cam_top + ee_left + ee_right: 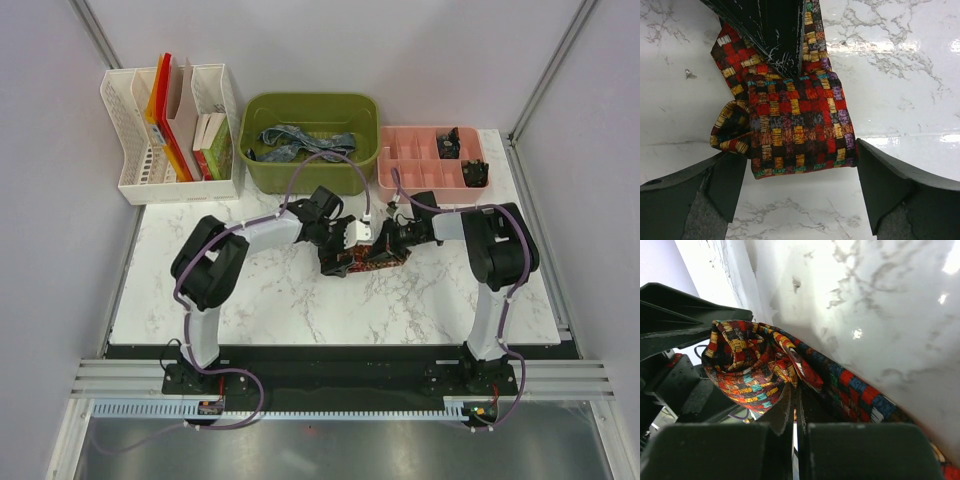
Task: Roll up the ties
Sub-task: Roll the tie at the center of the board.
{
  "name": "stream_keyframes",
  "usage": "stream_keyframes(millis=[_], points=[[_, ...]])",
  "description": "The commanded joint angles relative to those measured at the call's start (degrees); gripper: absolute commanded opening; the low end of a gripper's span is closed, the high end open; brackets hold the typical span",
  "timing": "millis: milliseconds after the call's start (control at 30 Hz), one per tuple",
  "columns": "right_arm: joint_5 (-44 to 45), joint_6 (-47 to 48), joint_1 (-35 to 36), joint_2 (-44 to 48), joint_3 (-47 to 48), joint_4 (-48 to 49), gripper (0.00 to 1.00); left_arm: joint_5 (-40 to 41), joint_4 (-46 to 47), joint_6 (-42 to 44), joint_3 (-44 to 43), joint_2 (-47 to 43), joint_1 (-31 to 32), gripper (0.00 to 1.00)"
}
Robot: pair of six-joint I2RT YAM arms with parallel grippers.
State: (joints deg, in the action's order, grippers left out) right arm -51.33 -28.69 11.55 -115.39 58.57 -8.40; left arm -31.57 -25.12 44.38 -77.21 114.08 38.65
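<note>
The red, orange and dark patterned tie lies bunched mid-table between both grippers. In the left wrist view its folded part sits between my left gripper's wide-open fingers, with a small loop at the left. My right gripper is shut on a fold of the tie; its black fingers pinch the tie's strip. In the top view the left gripper and right gripper almost meet. A blue-grey tie lies in the green bin.
A pink compartment tray with small dark items stands at the back right. A white file organizer with books and folders stands at the back left. The marble tabletop has walls on both sides.
</note>
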Motion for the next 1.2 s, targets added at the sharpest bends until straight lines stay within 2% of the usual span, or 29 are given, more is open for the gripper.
stream_keyframes(millis=[0,167,567,767,1067,1167], points=[[9.58,1.71,1.46,-2.56,-1.7,-1.18,0.0,0.73,6.58,-0.18,3.11,-5.7,-0.59,0.97],[9.5,-0.05,2.07,-0.71,-3.63,0.14,0.0,-1.03,6.05,3.52,4.61,-7.29,-1.83,1.0],[10.11,-2.87,3.3,1.4,-5.22,1.9,0.0,-4.73,4.74,2.81,-0.13,-3.43,-1.3,1.0],[10.29,-2.87,3.39,1.58,-4.95,1.64,0.0,-9.21,1.75,7.03,0.48,-4.75,-1.3,1.0],[10.29,-2.87,3.39,1.66,-5.04,1.64,0.0,-5.17,1.22,3.96,-3.64,-0.18,-1.3,1.0],[10.29,-2.95,3.39,1.84,-4.86,1.64,0.0,-2.97,4.63,2.91,-2.17,-0.87,-1.21,1.0]])
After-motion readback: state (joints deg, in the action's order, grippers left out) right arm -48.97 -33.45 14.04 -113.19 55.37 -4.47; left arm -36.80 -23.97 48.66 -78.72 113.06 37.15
